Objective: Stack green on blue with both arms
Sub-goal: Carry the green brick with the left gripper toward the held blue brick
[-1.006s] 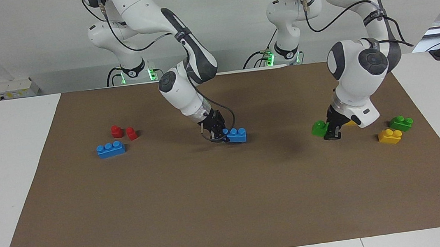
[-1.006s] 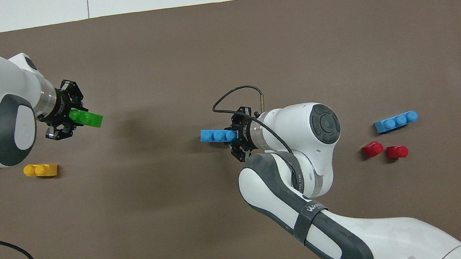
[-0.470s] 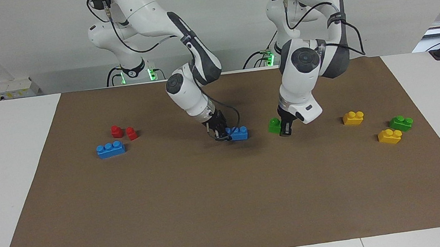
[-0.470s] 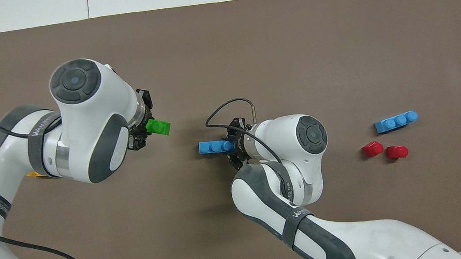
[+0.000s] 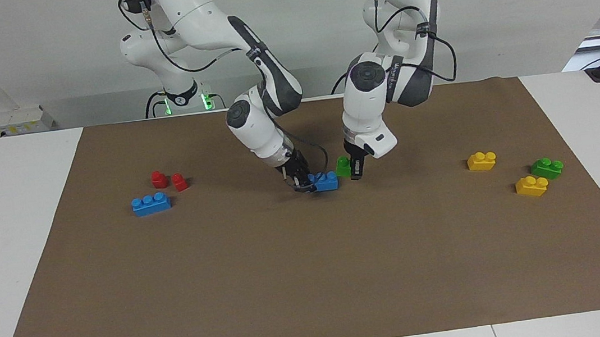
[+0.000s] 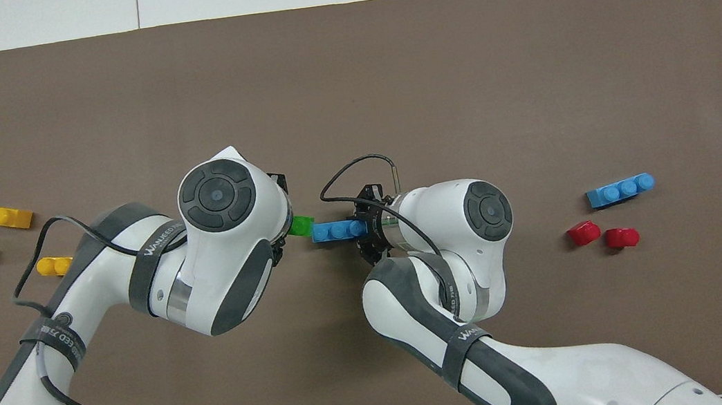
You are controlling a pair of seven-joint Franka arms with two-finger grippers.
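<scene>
One camera high across the surface (image 5: 313,280), facing me; my bases sit at its top edge. The other high above my end, looking steeply down and forward; my arms enter from its bottom. Both wide, half a turn apart, sharing the whole brown mat (image 6: 454,65).

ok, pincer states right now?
Left pincer: closed on the small bright-green plastic brick.
Right pincer: closed on the long blue three-stud brick.
</scene>
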